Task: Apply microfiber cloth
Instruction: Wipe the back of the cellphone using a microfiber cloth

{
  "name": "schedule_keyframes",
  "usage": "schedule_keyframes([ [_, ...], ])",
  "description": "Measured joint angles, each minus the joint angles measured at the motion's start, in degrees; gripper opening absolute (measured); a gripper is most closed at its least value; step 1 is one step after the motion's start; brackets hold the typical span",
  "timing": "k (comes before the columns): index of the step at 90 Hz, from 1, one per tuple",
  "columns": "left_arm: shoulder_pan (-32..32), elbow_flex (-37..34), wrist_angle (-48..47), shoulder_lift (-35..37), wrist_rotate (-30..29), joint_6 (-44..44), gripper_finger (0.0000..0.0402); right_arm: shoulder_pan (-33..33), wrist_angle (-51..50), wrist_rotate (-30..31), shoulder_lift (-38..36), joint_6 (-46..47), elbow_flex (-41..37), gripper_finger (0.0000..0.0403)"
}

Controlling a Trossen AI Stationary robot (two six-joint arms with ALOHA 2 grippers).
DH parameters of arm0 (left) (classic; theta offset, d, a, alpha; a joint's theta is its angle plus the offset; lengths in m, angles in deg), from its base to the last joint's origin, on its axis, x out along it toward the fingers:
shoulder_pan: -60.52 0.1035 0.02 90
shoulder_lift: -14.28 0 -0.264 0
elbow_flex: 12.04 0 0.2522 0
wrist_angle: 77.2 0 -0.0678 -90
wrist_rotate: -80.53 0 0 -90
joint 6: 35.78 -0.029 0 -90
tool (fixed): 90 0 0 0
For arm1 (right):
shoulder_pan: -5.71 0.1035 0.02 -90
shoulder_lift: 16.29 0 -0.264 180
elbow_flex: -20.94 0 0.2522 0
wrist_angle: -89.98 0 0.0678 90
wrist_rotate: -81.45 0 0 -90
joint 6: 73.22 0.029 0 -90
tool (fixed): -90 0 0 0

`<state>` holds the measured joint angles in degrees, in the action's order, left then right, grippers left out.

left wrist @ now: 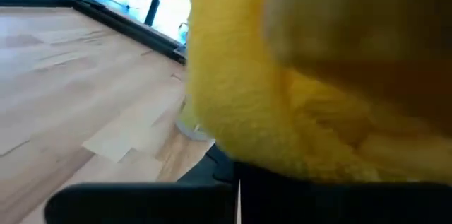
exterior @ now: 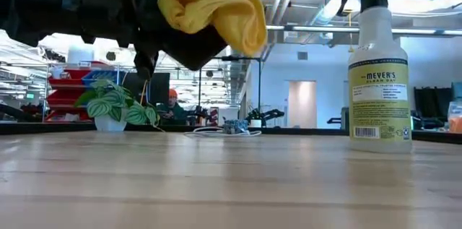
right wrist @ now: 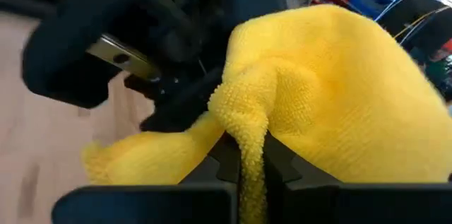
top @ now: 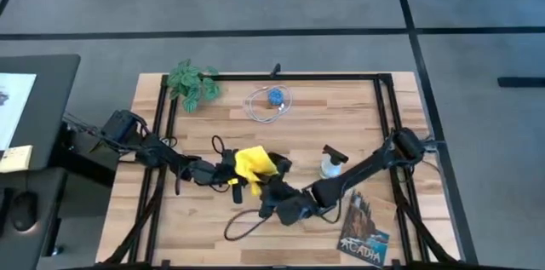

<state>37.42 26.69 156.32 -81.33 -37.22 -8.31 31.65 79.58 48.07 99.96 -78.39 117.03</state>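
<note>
The yellow microfiber cloth [top: 252,163] hangs bunched above the middle of the table, well clear of the wood in the low view [exterior: 216,5]. My right gripper [right wrist: 247,159] comes from the table's right and is shut on it. My left gripper [top: 223,173] reaches in from the left and meets it there. It sits close against the cloth. The cloth [left wrist: 304,97] fills most of the left wrist view and hides the left fingers. My left gripper is shut at the cloth, but the cloth and the gripper's own body hide the place of contact. My right gripper pinches a gathered fold of the cloth [right wrist: 244,121] between its two fingers. The fold stands up between the fingertips. The remaining cloth hangs around the grippers, clear of the table.
A spray bottle [top: 332,163] stands just right of the grippers. A dark illustrated booklet [top: 364,234] lies near the front right corner. At the far edge there are a potted plant [top: 192,83] and a coiled cable with a blue piece [top: 272,100]. A black cable [top: 243,219] loops near the front.
</note>
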Motion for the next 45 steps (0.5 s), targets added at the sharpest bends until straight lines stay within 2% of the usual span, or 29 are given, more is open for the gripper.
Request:
schedule_keyframes([
  [12,-0.1,0.2,-0.8,0.0,2.5,-0.7,0.0010,0.0,-9.9,-4.5,-2.2,5.7,0.2,0.0001],
  [24,-0.1,0.2,-3.3,0.0,4.5,-2.0,0.0010,-1.1,-18.5,-14.5,-4.2,11.5,0.1,0.0001],
  [33,-0.1,0.5,-5.1,0.0,5.6,-3.4,0.0010,-2.8,-18.8,-22.1,-4.8,12.7,0.0,0.0001],
  [45,-0.3,2.7,-11.9,0.0,6.4,-4.9,0.0010,-5.0,-15.8,-29.2,-4.5,12.0,-0.2,0.0001],
])
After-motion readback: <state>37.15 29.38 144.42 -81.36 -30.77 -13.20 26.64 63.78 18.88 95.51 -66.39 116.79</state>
